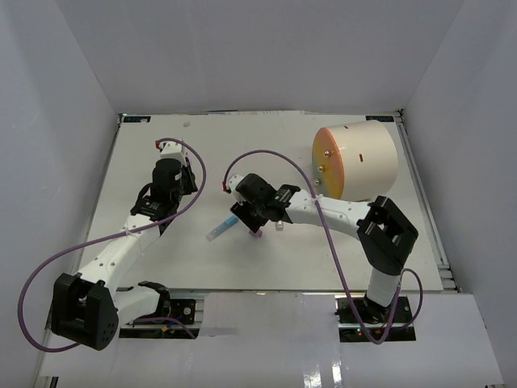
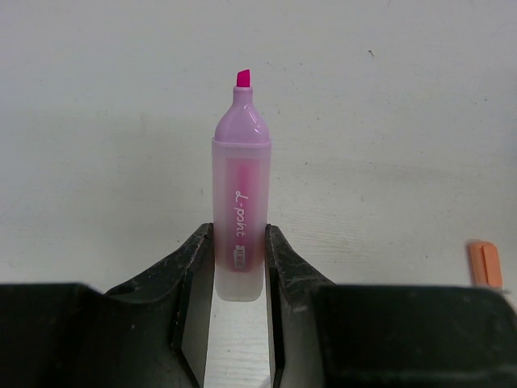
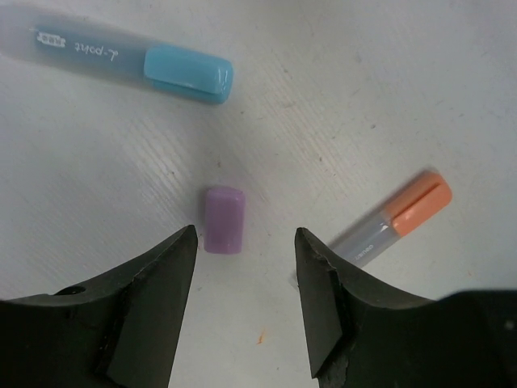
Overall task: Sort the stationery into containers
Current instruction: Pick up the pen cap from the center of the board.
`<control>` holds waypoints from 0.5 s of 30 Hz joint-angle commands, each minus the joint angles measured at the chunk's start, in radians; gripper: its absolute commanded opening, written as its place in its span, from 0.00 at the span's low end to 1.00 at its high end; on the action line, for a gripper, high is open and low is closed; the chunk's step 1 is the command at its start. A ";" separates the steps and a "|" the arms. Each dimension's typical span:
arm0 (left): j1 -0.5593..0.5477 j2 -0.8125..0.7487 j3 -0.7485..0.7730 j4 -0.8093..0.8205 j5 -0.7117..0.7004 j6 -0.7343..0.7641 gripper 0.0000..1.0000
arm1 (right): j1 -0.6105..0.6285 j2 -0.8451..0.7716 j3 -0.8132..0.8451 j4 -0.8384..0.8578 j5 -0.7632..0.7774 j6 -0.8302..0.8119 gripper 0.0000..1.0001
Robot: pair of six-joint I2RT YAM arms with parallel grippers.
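My left gripper [image 2: 240, 236] is shut on the base of an uncapped pink highlighter [image 2: 241, 194], whose tip points away over the table. In the top view the left gripper [image 1: 166, 150] is at the far left. My right gripper [image 3: 245, 236] is open and empty, low over a small purple cap [image 3: 223, 219] that lies just ahead of the left finger. A blue-capped highlighter [image 3: 121, 61] and an orange-capped marker [image 3: 396, 214] lie near it. From above, the right gripper [image 1: 250, 220] is mid-table by the blue highlighter [image 1: 220, 230] and the purple cap [image 1: 258, 235]. The cream drum [image 1: 355, 162] lies at the far right, its orange face turned left.
The orange-capped marker [image 2: 485, 263] lies on the table to the right of the left gripper. White walls close in the table on three sides. Purple cables loop from both arms over the table.
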 commanded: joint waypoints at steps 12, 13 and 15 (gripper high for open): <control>0.005 -0.042 0.003 0.009 -0.013 0.000 0.10 | 0.007 0.180 0.107 -0.086 -0.077 0.017 0.55; 0.007 -0.041 0.003 0.009 -0.015 0.000 0.10 | 0.005 0.186 0.111 -0.088 -0.079 0.017 0.55; 0.007 -0.042 0.001 0.009 -0.013 0.000 0.10 | 0.005 0.203 0.116 -0.088 -0.082 0.017 0.55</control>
